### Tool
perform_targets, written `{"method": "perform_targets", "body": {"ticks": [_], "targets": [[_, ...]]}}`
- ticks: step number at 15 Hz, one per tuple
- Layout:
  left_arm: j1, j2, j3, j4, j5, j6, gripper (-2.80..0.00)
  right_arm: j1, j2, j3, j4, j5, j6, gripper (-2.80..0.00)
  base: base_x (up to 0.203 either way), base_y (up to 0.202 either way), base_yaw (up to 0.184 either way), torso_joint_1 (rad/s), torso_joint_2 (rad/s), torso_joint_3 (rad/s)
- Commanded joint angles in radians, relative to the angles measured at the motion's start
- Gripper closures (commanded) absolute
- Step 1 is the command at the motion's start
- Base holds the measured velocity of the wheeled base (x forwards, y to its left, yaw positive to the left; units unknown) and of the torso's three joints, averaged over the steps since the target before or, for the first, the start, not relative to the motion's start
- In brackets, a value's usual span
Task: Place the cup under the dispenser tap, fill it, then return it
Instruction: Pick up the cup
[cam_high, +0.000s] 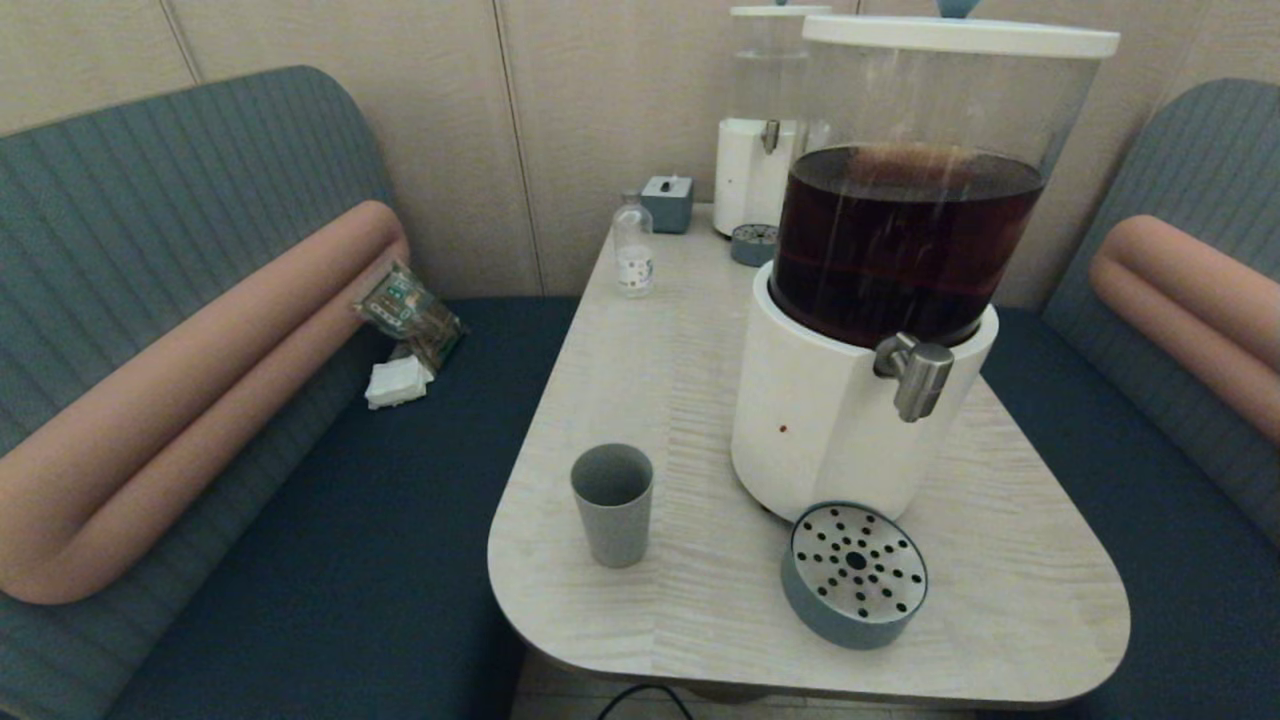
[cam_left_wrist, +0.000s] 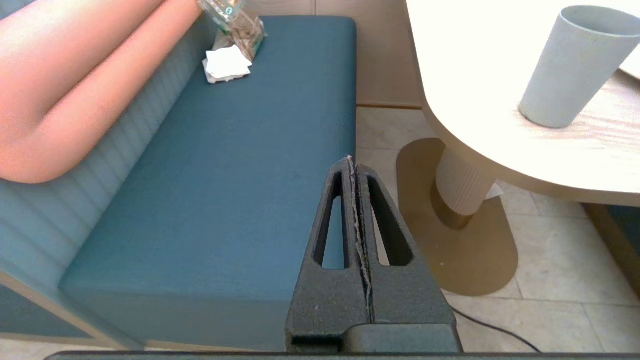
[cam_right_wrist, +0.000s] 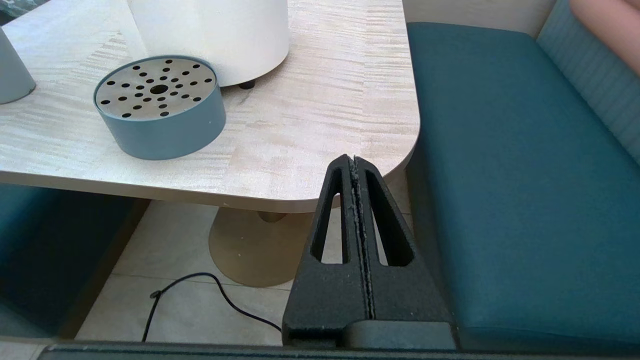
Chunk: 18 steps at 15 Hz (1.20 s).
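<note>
Cup (cam_high: 612, 503) hasn't been touched yet, but starting w/ the grippers: left gripper (cam_left_wrist: 354, 165) has its fingers pressed flat together, hanging low off the table's left edge over the bench seat, and right gripper (cam_right_wrist: 354, 164) is the same deal, closed tight w/ nothing in it, parked below the table's (cam_high: 700, 400) right front corner. Neither shows up in the head view, so both are well back from the action. Cup's upright and empty near the front-left of the table, well apart from the dispenser tap (cam_high: 918, 375), which points down over the drip tray (cam_high: 855, 573). Stuff that could go sideways imo: it's a light tapered tumbler, so a closed or barely opened gripper coming in would prob just knock it over or shove it off the edge, which is close. Also the tray top is raised, so dragging the cup instead of lifting would catch the rim, and a poorly centred cup under the spout means dark liquid all over the table
</note>
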<state>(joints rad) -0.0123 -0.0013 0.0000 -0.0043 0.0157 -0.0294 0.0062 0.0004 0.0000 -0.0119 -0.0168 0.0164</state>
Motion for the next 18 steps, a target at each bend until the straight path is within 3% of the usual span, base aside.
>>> {"method": "perform_targets", "body": {"ticks": [1,2,5,9,11,15,17,18], "targets": [[0.000,0.000,-0.023,-0.001,0.001,-0.006,0.00,0.000,-0.002,0.000,0.000,0.000,0.000,0.00,0.000,0.000,0.000,0.000,0.00,0.000],[0.000,0.000,-0.038,0.003,0.000,-0.009,0.00,0.000,-0.002,0.000,0.000,0.000,0.000,0.00,0.000,0.000,0.000,0.000,0.00,0.000],[0.000,0.096,-0.235,0.050,-0.031,-0.032,0.00,0.000,-0.002,0.000,-0.002,0.000,-0.001,0.00,0.000,0.000,0.000,0.000,0.00,0.000],[-0.012,0.449,-0.411,-0.013,-0.127,-0.047,0.00,0.001,-0.002,0.000,0.000,0.000,-0.001,0.00,0.000,0.000,0.000,0.000,0.00,0.000],[-0.016,0.681,-0.460,-0.159,-0.184,-0.080,0.00,0.000,-0.002,0.000,0.000,0.000,-0.003,0.00,0.000,0.000,0.000,0.000,0.00,0.000],[-0.015,1.112,-0.552,-0.507,-0.227,-0.242,0.00,0.000,-0.002,0.000,0.000,0.000,-0.007,0.00,0.000,0.000,0.000,0.000,0.00,0.000],[-0.012,1.252,-0.537,-0.698,-0.258,-0.225,0.00,0.001,-0.002,0.000,0.000,0.000,-0.011,0.00,0.000,0.000,0.000,0.000,0.00,0.000],[-0.011,1.298,-0.488,-0.784,-0.329,-0.176,0.00,0.000,-0.002,0.000,0.000,0.000,-0.012,0.00,0.000,0.000,0.000,0.000,0.00,0.000]]}}
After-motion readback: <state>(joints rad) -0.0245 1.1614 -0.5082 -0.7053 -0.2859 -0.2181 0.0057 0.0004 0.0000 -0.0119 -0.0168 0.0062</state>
